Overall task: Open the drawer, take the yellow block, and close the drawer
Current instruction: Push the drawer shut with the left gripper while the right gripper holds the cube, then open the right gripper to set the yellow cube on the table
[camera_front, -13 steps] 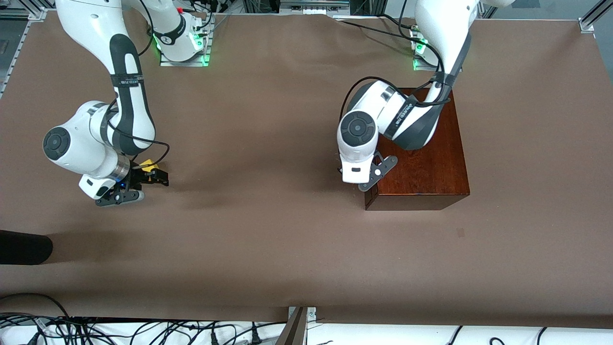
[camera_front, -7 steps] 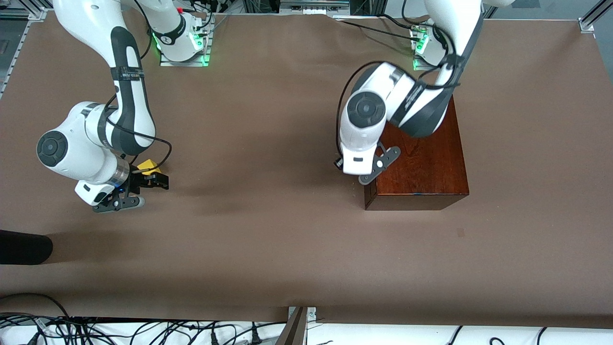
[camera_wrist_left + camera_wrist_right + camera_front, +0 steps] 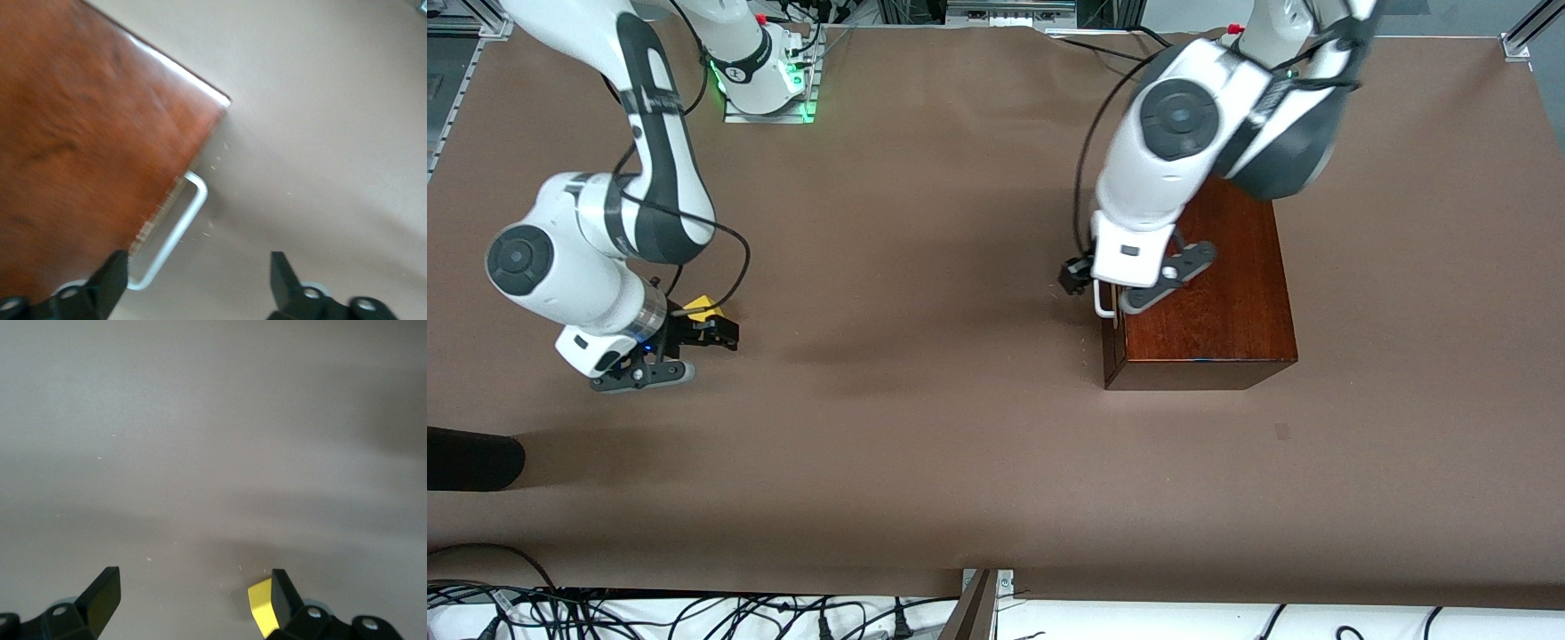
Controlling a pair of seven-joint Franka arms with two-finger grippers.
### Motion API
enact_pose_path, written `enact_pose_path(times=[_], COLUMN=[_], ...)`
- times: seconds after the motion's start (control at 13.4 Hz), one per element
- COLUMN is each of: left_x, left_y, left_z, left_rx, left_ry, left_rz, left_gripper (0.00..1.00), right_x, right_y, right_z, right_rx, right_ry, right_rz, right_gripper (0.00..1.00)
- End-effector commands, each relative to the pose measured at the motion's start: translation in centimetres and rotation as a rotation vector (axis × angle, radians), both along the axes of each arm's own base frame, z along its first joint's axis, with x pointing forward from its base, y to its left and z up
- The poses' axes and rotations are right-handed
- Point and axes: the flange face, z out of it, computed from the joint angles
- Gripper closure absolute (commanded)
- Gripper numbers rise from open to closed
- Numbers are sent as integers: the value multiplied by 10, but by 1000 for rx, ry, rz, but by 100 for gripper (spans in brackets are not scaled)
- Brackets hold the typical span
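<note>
The mahogany box (image 3: 1209,293) stands toward the left arm's end of the table. Its drawer is pushed in, and only the white bar handle (image 3: 1103,300) shows. My left gripper (image 3: 1089,283) is open over that handle. In the left wrist view the handle (image 3: 179,230) lies beside one fingertip (image 3: 113,277), and the box top (image 3: 87,133) fills the rest of that side. The yellow block (image 3: 704,308) sits on the table toward the right arm's end. My right gripper (image 3: 710,325) is open high over it. In the right wrist view the block (image 3: 263,607) shows beside one finger (image 3: 283,597).
A brown cloth (image 3: 925,427) covers the table. A dark rounded object (image 3: 471,458) pokes in at the right arm's end, nearer the front camera. A small mark (image 3: 1281,431) lies on the cloth nearer the front camera than the box. Cables run along the near edge.
The left arm has risen and swung back toward its base, uncovering the white handle. The right arm has lifted slightly. The yellow block stays put.
</note>
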Motion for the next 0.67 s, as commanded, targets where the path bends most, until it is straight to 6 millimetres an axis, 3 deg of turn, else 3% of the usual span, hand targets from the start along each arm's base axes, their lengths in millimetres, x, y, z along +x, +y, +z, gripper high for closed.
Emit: enact_pose_path(times=[0.0,0.22,0.37,0.6], left_x=[-5,-4,-6,-8], left_y=[46,108,140,190], left_z=[33,68,82,92], left_rx=[-22,-18,-14,-21], left_ry=[16,14,15,10], left_rz=[-91,-240,-293,-473], left_gripper=[0,0,0,0], right_x=[-15,-31,-43,-62], right_y=[-8,-39,-55,-61], right_z=[54,101,131,175], right_rx=[-17,7,16,18], right_ry=[-18,-20,-33,0], right_rz=[3,-65,-84,-89], right_gripper=[0,0,0,0])
